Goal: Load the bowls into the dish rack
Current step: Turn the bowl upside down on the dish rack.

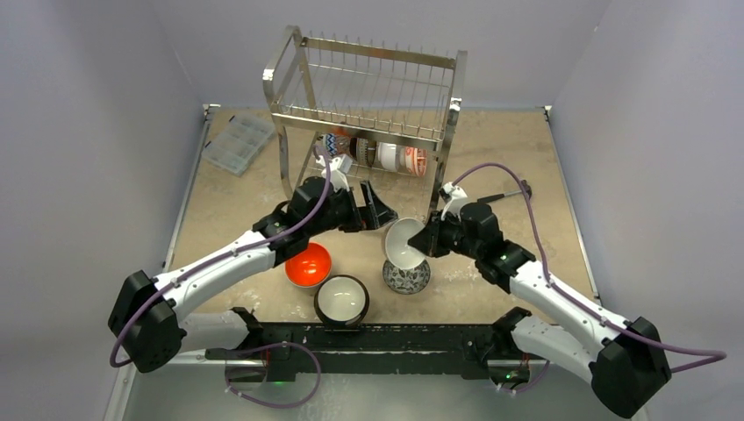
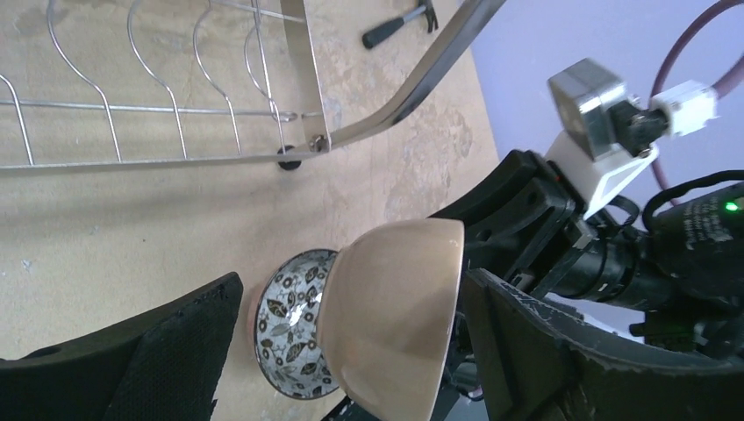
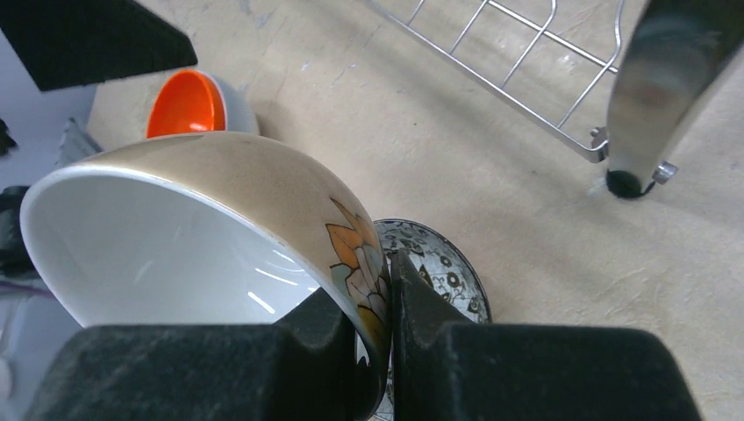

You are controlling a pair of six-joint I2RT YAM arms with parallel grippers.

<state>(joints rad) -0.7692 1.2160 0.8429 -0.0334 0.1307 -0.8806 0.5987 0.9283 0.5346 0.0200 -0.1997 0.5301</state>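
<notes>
Loading step: right tool (image 1: 427,239) pinches the rim of the tan bowl (image 1: 402,241), tilted over a patterned bowl (image 1: 406,277) mid-way along the tabletop (image 1: 246,202); left tool (image 1: 375,213) gapes wide, empty, alongside; next, slot it between the prongs of the dish rack (image 1: 373,88).

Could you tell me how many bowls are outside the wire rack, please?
4: an orange-red bowl, a dark-rimmed white bowl and a leaf-patterned bowl on the table, plus a beige bowl held by the right gripper.

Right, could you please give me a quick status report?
Left pincer open, empty. Right pincer shut on rim of tan bowl, above patterned bowl. Left pincer sits between it and dish rack.
</notes>
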